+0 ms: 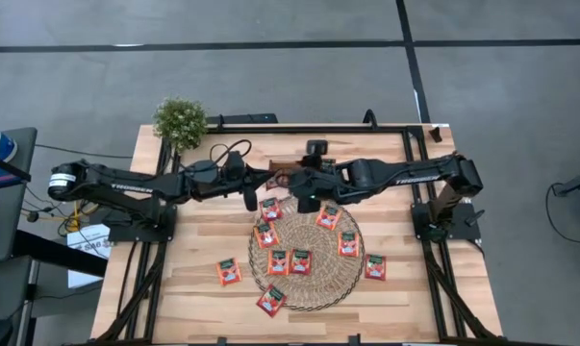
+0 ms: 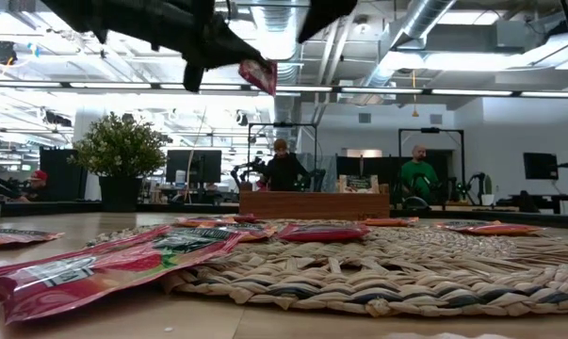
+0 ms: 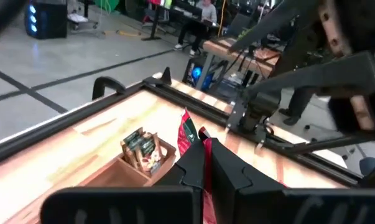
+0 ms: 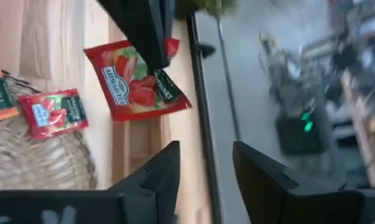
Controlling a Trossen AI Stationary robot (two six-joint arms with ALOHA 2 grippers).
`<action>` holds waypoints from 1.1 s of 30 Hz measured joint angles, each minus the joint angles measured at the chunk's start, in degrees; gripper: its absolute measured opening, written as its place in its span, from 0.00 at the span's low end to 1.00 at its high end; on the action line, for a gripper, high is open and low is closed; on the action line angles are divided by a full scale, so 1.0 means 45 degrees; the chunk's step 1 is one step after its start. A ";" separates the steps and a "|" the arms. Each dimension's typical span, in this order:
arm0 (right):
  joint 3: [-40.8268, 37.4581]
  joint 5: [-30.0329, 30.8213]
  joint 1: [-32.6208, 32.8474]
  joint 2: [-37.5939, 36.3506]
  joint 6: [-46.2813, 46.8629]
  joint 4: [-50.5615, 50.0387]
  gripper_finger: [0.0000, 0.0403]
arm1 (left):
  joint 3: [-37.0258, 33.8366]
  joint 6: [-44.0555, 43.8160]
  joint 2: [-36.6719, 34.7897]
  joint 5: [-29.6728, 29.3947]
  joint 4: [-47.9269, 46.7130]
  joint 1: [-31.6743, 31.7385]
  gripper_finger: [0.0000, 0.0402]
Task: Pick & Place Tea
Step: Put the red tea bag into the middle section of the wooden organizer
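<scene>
My two arms were matte black, built of slim angular links with white lettering along the upper segments. The left arm (image 1: pixel 126 183) ended at its base in a pale grey round cap. Black cables looped near its wrist. Each end effector carried two flat, wedge-shaped black fingers (image 4: pixel 165 171).

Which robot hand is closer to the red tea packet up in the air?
The left. The left gripper is shut on the red tea sachet, pinching it in its jaws above the table. The right gripper has open jaws just beside it, holding nothing.
</scene>
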 joint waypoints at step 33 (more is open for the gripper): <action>-0.1200 -0.1075 0.0795 -0.0365 0.6593 -0.4804 0.30 | 0.3254 0.0545 0.8572 0.4136 0.3896 0.3512 0.00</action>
